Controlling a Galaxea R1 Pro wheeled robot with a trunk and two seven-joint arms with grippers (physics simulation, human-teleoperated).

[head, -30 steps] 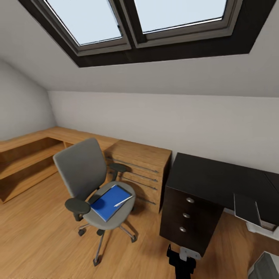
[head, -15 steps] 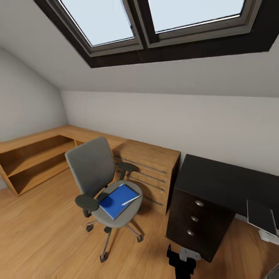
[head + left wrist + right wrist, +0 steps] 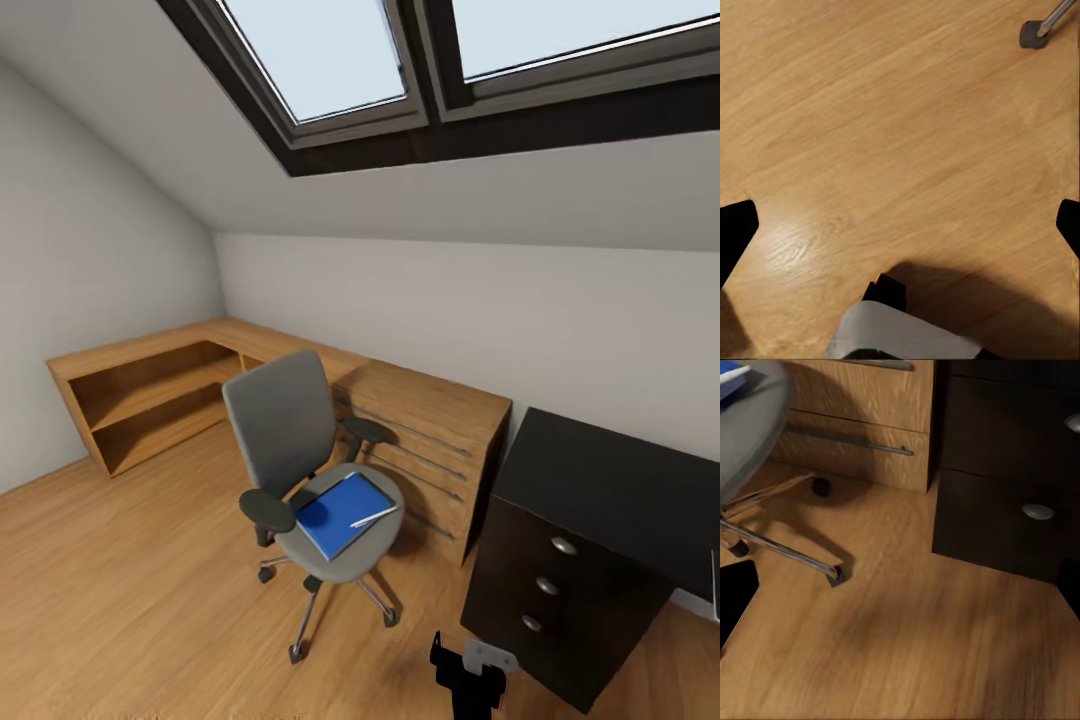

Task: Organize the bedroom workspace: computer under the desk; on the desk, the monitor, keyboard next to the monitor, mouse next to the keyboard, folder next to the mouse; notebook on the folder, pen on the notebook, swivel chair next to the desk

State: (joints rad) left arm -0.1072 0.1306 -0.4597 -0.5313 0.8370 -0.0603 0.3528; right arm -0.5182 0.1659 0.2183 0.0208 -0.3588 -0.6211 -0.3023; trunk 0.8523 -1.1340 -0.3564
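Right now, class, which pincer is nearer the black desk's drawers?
Right. The right pincer points at the desk drawers just ahead of it. The left pincer hangs over floor beside a swivel chair caster, probably farther off.

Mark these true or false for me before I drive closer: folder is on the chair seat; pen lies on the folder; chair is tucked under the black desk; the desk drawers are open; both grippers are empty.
1. The folder lies on the seat of the swivel chair. True.
2. The pen lies on the folder. True.
3. The chair is tucked under the desk. False: it stands on the floor in front of the wooden cabinet, apart from the desk.
4. The desk drawers are open. False: all three are shut.
5. Both grippers are empty. True: the wrist views show open fingers over bare floor.
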